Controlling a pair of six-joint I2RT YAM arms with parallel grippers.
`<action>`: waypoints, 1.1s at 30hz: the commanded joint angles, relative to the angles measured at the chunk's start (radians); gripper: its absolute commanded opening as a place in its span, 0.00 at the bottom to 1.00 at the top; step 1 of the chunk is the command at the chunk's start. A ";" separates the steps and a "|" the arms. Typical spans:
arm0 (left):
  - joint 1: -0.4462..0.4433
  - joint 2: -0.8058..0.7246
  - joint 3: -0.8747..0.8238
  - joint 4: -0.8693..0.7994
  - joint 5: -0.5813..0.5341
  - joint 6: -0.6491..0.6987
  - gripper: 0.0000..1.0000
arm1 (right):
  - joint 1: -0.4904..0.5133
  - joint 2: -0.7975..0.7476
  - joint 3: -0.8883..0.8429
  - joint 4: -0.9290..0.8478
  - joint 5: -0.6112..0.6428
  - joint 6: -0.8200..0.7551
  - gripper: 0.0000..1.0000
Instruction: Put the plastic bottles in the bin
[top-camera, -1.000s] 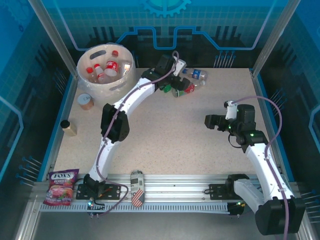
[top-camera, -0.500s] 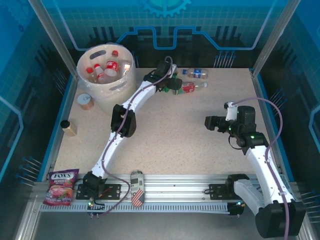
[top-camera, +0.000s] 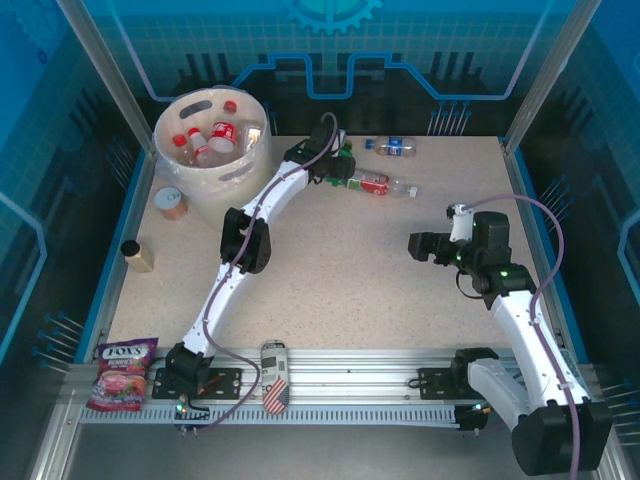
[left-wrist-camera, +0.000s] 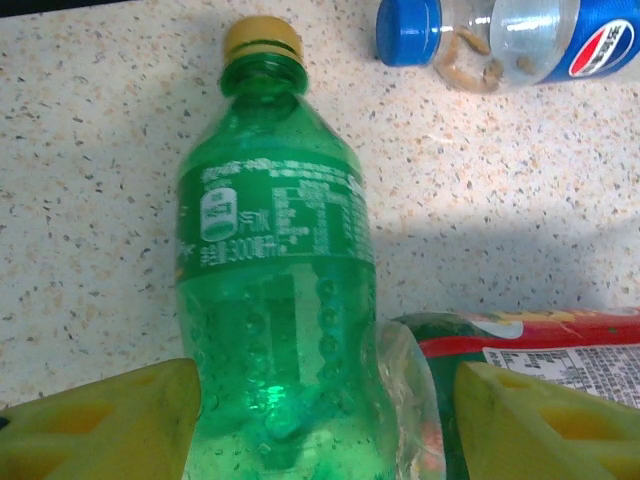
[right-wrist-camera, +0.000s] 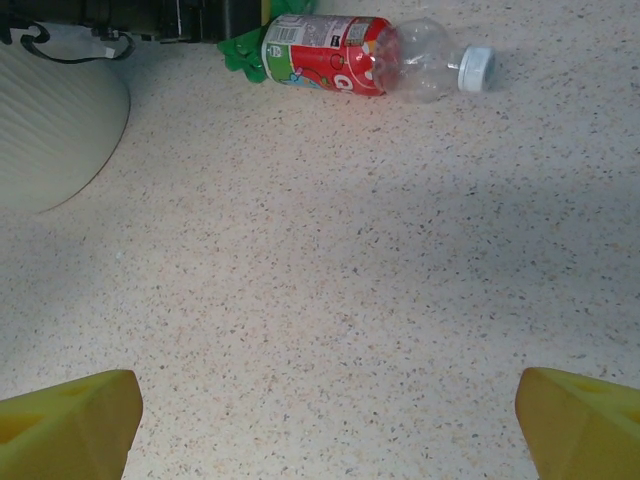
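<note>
The job is partly done. Several red-capped bottles (top-camera: 213, 133) already lie inside the bin (top-camera: 216, 177), which stands in the far left corner of the tabletop (top-camera: 330, 290). As far as the pictures show, three bottles are left on the tabletop, all close to the far edge.

The left gripper (left-wrist-camera: 328, 405) is down over the green bottle (left-wrist-camera: 275, 300), about midway along the far edge. Its yellow fingers (left-wrist-camera: 100, 425) stand on either side of the bottle. The base of the red-labelled bottle (left-wrist-camera: 545, 350) also sits between them, pressed against the green one. I cannot tell whether the fingers are squeezing or only bracketing the bottles. If they close as they stand, they may pinch both bottles, or the red-labelled one may be pushed aside.

The right gripper (top-camera: 418, 245) hangs spread wide and empty over bare tabletop towards the right edge, well apart from any bottle.

The green bottle lies on its side. It is clear green plastic with a yellow cap (left-wrist-camera: 262, 38), a green label with white print around the middle and a dimpled lower body, and it looks empty. The red-labelled bottle lies flat too, with its pale cap (right-wrist-camera: 475, 68) pointing towards the right edge. The blue-labelled bottle (top-camera: 395, 147) lies just beyond them, nearer the far edge, with a blue cap (left-wrist-camera: 408, 30).
</note>
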 joint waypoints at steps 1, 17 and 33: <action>0.007 0.024 -0.001 -0.087 0.015 -0.039 0.66 | 0.017 0.000 -0.001 0.008 -0.004 0.011 0.97; -0.094 -0.370 -0.553 0.060 0.019 0.006 0.72 | 0.045 0.035 0.020 0.034 0.014 0.006 0.97; -0.034 -0.187 -0.266 0.060 -0.155 -0.171 0.99 | 0.067 -0.008 0.005 0.022 0.035 0.012 0.97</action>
